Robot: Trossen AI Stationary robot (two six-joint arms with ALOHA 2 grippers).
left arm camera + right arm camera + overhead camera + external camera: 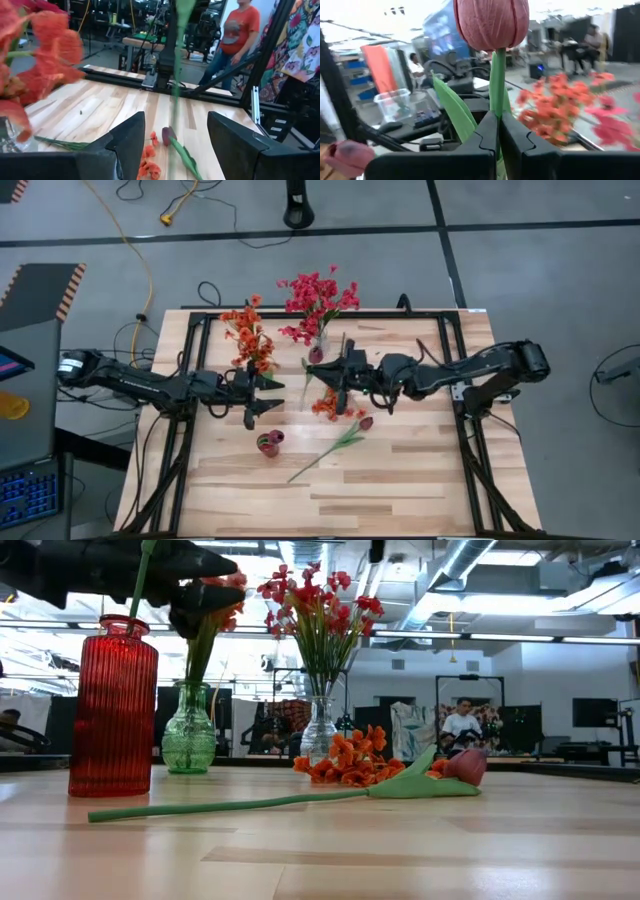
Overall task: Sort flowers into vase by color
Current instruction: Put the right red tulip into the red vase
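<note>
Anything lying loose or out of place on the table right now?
Yes. One tulip lies flat on the table instead of standing in a vase, and an orange spray lies loose beside it, near the clear vase. Nothing looks spilled or broken.

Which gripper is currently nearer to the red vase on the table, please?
Left. The left gripper hovers part open behind the red vase, beside the orange spray. The right gripper, shut on a tulip, sits farther off, by the clear vase.
</note>
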